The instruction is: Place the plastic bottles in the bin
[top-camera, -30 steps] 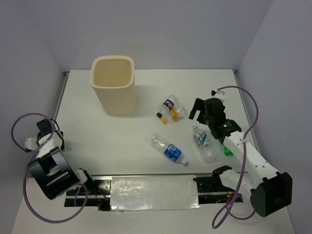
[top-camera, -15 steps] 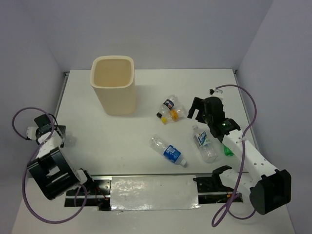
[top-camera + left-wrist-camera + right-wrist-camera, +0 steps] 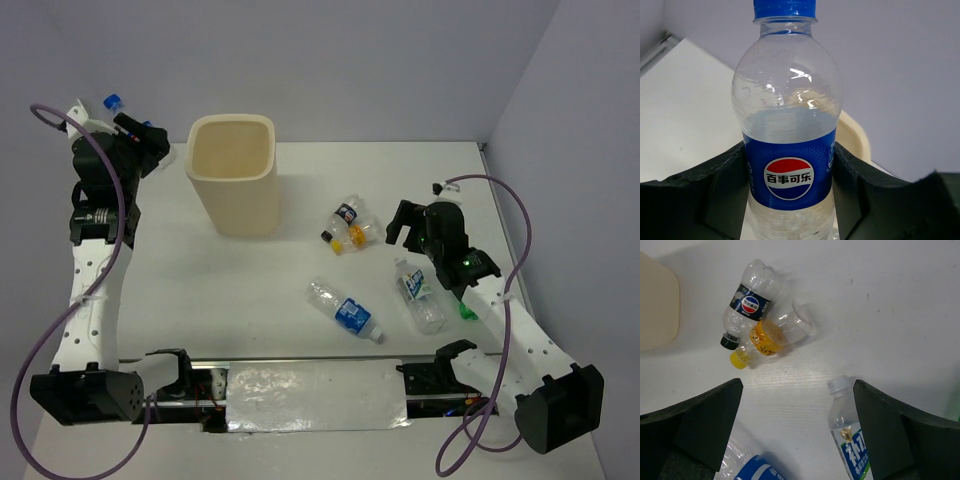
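My left gripper (image 3: pixel 128 140) is raised at the far left, beside the bin (image 3: pixel 240 205), and is shut on an upright clear bottle with a blue cap and blue label (image 3: pixel 787 125). Its cap (image 3: pixel 110 101) shows in the top view. The bin's cream rim (image 3: pixel 856 136) shows just behind that bottle. My right gripper (image 3: pixel 412 226) hangs open above the table with nothing between its fingers. Below it lie a black-capped bottle (image 3: pixel 750 302), an orange-yellow one (image 3: pixel 771 337), a white-capped one (image 3: pixel 847 432) and a blue-labelled one (image 3: pixel 347 309). A green bottle (image 3: pixel 466 311) peeks out under the right arm.
Lilac walls close off the back and both sides of the white table (image 3: pixel 200 290). A shiny metal strip (image 3: pixel 315 395) runs along the near edge between the arm bases. Purple cables (image 3: pixel 500 215) loop off both arms.
My left arm has swung from a folded pose at the near left up to the back left beside the bin, its jaws now shut on a bottle. The right arm barely moved.
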Robot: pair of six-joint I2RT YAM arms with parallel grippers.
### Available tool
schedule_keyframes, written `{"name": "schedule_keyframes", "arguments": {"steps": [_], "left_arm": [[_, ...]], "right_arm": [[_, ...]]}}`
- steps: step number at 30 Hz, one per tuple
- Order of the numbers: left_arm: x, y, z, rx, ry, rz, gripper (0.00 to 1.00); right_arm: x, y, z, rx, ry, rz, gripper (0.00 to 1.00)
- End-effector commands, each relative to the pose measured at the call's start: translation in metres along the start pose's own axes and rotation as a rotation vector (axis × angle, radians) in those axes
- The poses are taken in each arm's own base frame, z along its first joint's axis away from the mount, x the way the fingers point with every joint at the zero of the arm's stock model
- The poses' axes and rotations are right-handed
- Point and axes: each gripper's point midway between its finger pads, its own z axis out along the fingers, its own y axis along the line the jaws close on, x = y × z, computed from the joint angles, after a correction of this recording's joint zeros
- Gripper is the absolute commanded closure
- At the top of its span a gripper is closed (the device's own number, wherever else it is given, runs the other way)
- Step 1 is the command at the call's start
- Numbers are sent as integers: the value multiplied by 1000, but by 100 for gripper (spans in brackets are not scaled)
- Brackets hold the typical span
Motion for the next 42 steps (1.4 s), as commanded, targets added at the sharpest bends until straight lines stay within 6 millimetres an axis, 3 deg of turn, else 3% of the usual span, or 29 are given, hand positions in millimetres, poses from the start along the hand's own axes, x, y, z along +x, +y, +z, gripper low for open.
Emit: {"name": "schedule_keyframes", "arguments": {"steps": [1, 5, 6, 8, 9, 10, 11, 12, 13, 17, 22, 27, 32, 33, 35, 36, 37, 39, 41, 42], "left_arm": [[-15, -47, -3, 195, -50, 106, 39], [1, -98, 6, 337, -27, 178, 39], [16, -105, 18, 350, 3, 199, 38], [20, -118, 26, 393, 13, 218, 36], [36, -116, 40, 371, 53, 230, 36], [31, -123, 43, 374, 49, 236, 35], [39, -122, 49, 362, 75, 245, 31], [57, -119, 56, 343, 125, 262, 28], [54, -116, 62, 307, 110, 264, 25], [72, -115, 69, 304, 153, 271, 1], [68, -117, 68, 277, 155, 291, 1], [59, -127, 55, 308, 145, 308, 1], [58, -137, 24, 341, 145, 331, 1], [72, -136, 17, 338, 170, 346, 1], [75, -137, -1, 348, 168, 358, 1], [94, -133, -7, 343, 196, 376, 1], [92, -134, -19, 354, 184, 373, 1], [120, -129, -31, 382, 226, 390, 1], [130, -129, -48, 429, 249, 388, 1], [148, -122, -52, 448, 289, 398, 1]], "right_arm": [[-5, 4, -2, -32, -17, -20, 0], [-2, 3, -2, -35, -7, -36, 0], [-2, 4, -3, -45, -14, -28, 0], [3, 2, -2, -43, -9, -23, 0], [5, 3, -3, -48, -3, -28, 0], [5, 2, -3, -44, 0, -28, 0], [5, 1, -4, -42, 3, -30, 0], [8, -1, -4, -32, 11, -37, 0], [9, -3, -4, -26, 13, -39, 0], [9, -6, -5, -10, 6, -30, 0], [9, -7, -7, -10, 2, -31, 0], [10, -11, -7, 7, -1, -27, 0], [10, -10, -5, 6, -6, -16, 0], [12, -10, -4, 8, 2, -16, 0], [13, -8, -3, 0, 9, -15, 0], [15, -8, -2, 1, 21, -14, 0], [16, -9, -1, 3, 25, -13, 0], [20, -10, -2, 9, 37, -14, 0], [24, -14, -2, 22, 47, -9, 0], [25, -15, -4, 26, 47, -7, 0]]}}
